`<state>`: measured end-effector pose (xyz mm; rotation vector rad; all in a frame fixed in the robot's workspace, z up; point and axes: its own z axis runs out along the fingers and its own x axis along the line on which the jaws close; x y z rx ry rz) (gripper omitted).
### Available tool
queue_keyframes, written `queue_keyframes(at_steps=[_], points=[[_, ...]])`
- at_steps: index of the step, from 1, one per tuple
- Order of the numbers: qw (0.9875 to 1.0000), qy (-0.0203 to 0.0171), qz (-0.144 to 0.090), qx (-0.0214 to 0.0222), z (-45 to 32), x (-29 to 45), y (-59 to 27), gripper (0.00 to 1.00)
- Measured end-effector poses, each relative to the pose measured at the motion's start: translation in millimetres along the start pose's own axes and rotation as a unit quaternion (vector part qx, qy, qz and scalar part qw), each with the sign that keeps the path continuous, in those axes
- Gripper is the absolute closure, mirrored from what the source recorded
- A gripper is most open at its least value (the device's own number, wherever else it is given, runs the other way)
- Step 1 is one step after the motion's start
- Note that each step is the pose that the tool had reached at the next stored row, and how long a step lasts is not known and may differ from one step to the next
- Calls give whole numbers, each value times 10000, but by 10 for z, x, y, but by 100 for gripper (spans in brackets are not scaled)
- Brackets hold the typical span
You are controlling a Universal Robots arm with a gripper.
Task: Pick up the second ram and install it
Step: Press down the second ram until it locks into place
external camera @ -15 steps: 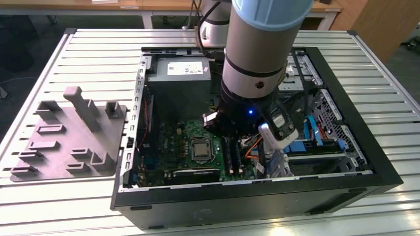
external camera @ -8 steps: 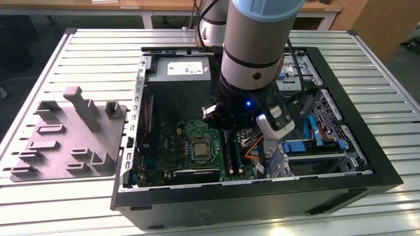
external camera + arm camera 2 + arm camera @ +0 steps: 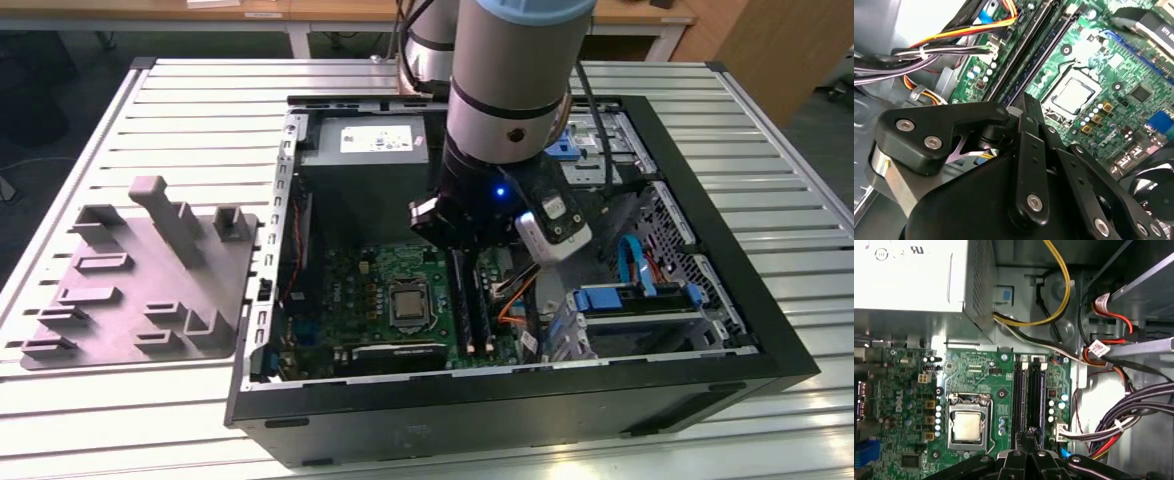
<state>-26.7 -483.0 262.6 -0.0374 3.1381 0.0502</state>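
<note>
The gripper (image 3: 1026, 440) sits low inside the computer case (image 3: 534, 400), its black fingers drawn together over the long memory slots just beside the processor (image 3: 968, 426), on the side away from the blue connector. Whether they pinch anything or only press down, I cannot tell: the tips meet right at the slot line and the gripper's own body covers the contact in both wrist views.

The ram (image 3: 1029, 72) seems to be the dark bluish strip lying along one slot, parallel to the processor's near edge and running out from under the fingertips. It looks lined up with the slot, but I cannot judge whether it is fully seated, since the end under the gripper is hidden and the latches at the slot ends are hard to make out.

The risks, as I judge them: a push on a stick that sits slightly askew could jam it or strain the green board (image 3: 979, 370). One end could also click in while the other stays high. The bundle of cables (image 3: 1124, 425), beyond the slots from the processor, lies close enough to snag a finger link.

Farther from the processor stands the grey power supply (image 3: 367, 140). Outside the case, well apart from the processor, a grey holder tray (image 3: 147, 290) rests on the table; its small pockets are hard to read.
</note>
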Motion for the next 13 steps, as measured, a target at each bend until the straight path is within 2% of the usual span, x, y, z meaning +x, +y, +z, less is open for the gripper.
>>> queue_keyframes(at_steps=[6, 13], points=[[10000, -1, 1, -2, -124, 0, 7, 90], [10000, -1, 1, -2, -139, 0, 8, 90]])
